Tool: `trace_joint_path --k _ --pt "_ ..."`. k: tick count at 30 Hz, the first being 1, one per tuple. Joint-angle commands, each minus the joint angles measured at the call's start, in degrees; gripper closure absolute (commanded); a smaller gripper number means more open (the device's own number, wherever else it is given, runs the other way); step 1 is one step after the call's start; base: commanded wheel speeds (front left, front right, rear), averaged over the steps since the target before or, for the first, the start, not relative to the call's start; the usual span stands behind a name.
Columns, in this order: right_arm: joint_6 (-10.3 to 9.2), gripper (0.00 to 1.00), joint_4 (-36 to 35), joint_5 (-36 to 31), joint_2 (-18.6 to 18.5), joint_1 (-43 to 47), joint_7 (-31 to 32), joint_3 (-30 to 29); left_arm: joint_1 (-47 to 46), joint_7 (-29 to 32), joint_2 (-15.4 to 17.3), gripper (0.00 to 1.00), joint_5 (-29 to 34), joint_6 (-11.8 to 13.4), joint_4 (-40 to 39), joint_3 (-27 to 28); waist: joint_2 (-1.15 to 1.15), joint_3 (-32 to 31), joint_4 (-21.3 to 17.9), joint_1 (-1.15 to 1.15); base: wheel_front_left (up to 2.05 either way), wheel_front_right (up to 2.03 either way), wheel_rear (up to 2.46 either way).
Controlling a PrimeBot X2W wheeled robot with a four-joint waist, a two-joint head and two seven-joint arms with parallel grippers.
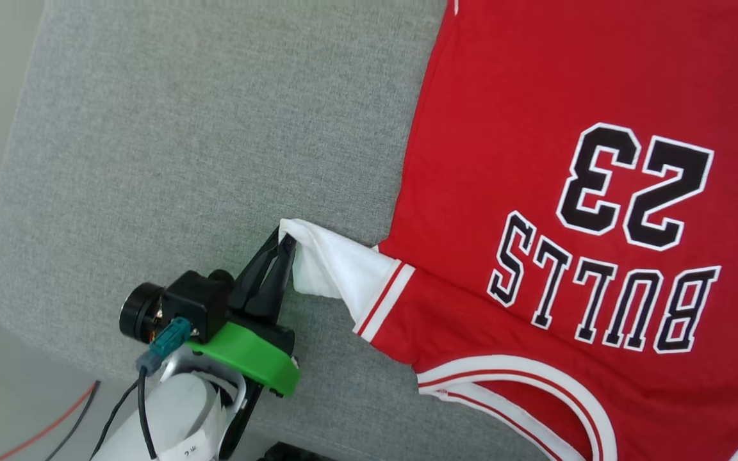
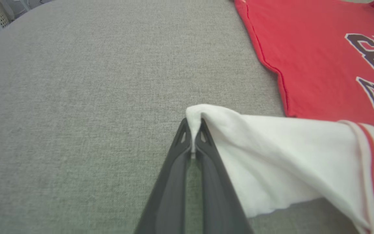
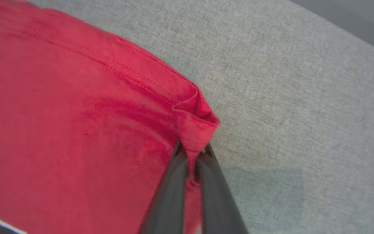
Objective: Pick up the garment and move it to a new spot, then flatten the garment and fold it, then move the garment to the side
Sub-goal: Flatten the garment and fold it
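Note:
The garment [image 1: 523, 128], a red jersey with black "23" and lettering, lies spread over the right half of the grey cushion, print upside down to me. Its white short sleeve [image 1: 337, 269] is pulled out to the left and lifted. My left gripper [image 1: 284, 242] is shut on the tip of that sleeve; the left wrist view shows the white cloth [image 2: 271, 156] pinched between the closed fingers of the left gripper [image 2: 193, 130]. In the right wrist view my right gripper [image 3: 193, 151] is shut on a red hem corner of the garment [image 3: 196, 120], which bunches up above the fingertips.
The grey fabric cushion [image 1: 183, 147] stretches bare to the left of the jersey, with its rounded edge at the far left and near side. Black and red cables [image 1: 74, 410] hang by my left forearm below the cushion's edge.

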Motion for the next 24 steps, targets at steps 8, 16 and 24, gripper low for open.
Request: trace_joint_path --k 8,16,24 --pt "0.02 1.00 -2.8 5.7 -4.5 7.6 -5.2 6.7 5.1 -0.3 1.6 1.00 -0.1 0.5 2.1 1.1 0.34 -12.8 -5.5 -0.01 0.00 0.00 0.00" --pt "0.02 1.00 -11.9 13.6 -13.6 21.2 -10.5 10.7 10.9 0.3 3.3 1.00 -1.1 2.5 1.5 1.2 0.34 -19.9 -9.3 -0.01 0.00 0.00 0.00" --pt "0.02 1.00 -15.3 18.2 -19.0 39.1 -15.3 6.3 14.2 1.0 4.6 1.00 -1.6 4.1 0.6 1.2 0.34 -23.6 -11.6 -0.01 0.00 0.00 0.00"
